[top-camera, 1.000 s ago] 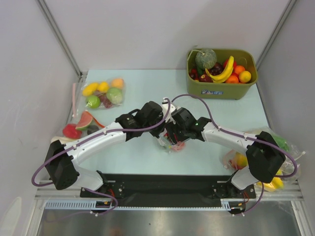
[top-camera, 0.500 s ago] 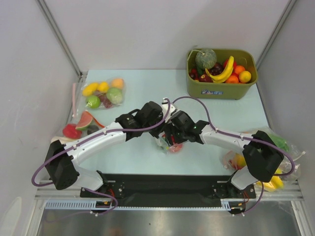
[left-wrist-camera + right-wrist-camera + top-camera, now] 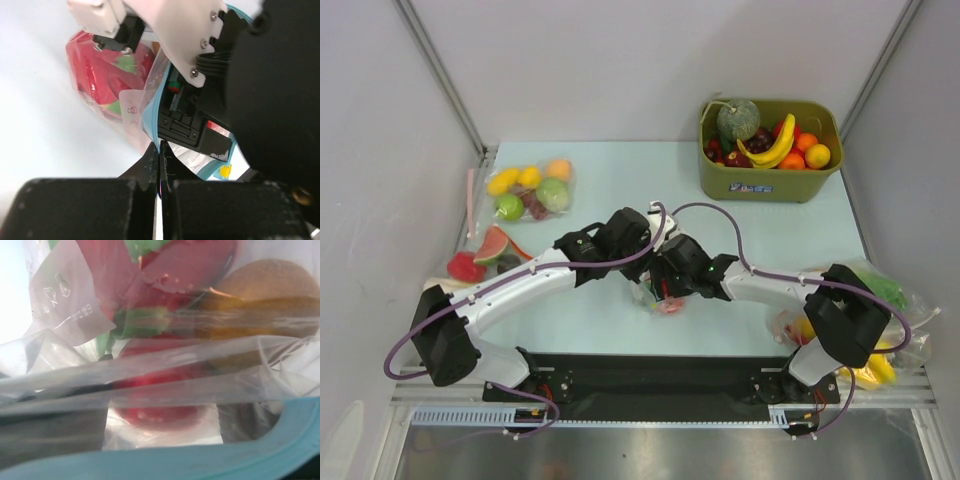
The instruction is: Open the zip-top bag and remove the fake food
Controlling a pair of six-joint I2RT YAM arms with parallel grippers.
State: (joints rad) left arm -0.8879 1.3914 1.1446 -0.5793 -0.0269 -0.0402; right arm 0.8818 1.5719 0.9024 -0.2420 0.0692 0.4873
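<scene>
The zip-top bag [image 3: 672,305] lies at the table's middle, between both grippers. In the left wrist view the bag [image 3: 131,107] is clear with a blue-green zip strip. My left gripper [image 3: 161,150] is shut on one lip of that strip; in the top view it [image 3: 645,278] sits just left of the bag. My right gripper [image 3: 665,290] is inside the bag's mouth. In the right wrist view its jaws stand apart [image 3: 162,415] with a red fruit [image 3: 160,407] of the fake food between them, behind folds of plastic. An orange-brown fruit [image 3: 265,295] and a bit of green lie deeper in.
An olive-green bin [image 3: 770,185] with a melon, a banana and other fruit stands at the back right. Other bags of fruit lie at the far left [image 3: 530,190], the left edge [image 3: 480,255] and the right edge [image 3: 885,300].
My right gripper has moved left, further into the bag's mouth. The bag has shifted slightly left with it. The left gripper has held its place.
</scene>
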